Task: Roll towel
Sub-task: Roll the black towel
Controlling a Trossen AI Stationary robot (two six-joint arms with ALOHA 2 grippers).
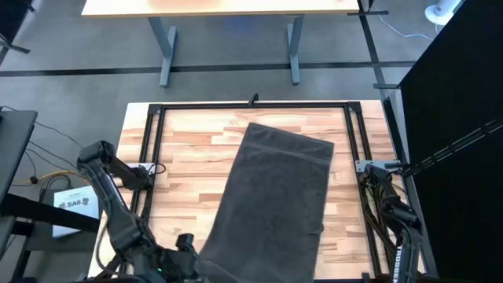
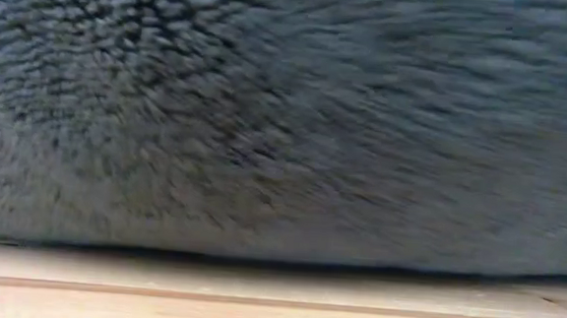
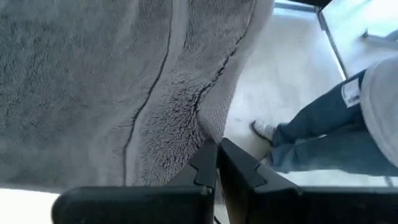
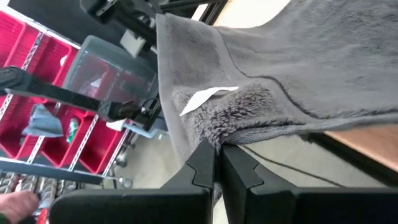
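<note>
The left gripper (image 3: pixel 216 163) sits at the table's (image 1: pixel 189 141) near edge, its fingers (image 3: pixel 202 165) pinched on the near left corner of the towel (image 1: pixel 275 196), which lies slanted across the table's middle and overhangs the near edge. At the near right corner, by a small white tag (image 4: pixel 205 98), the right gripper (image 4: pixel 217 163) clamps the hem between narrow fingers (image 4: pixel 239 163).

A dark charcoal-grey terry towel (image 1: pixel 275 200) with a small white tag (image 4: pixel 206 98) lies on a light wood tabletop (image 1: pixel 189 149) of pale and tan striped planks, framed by black rails (image 1: pixel 251 105), beside red bins (image 4: pixel 37 93).
</note>
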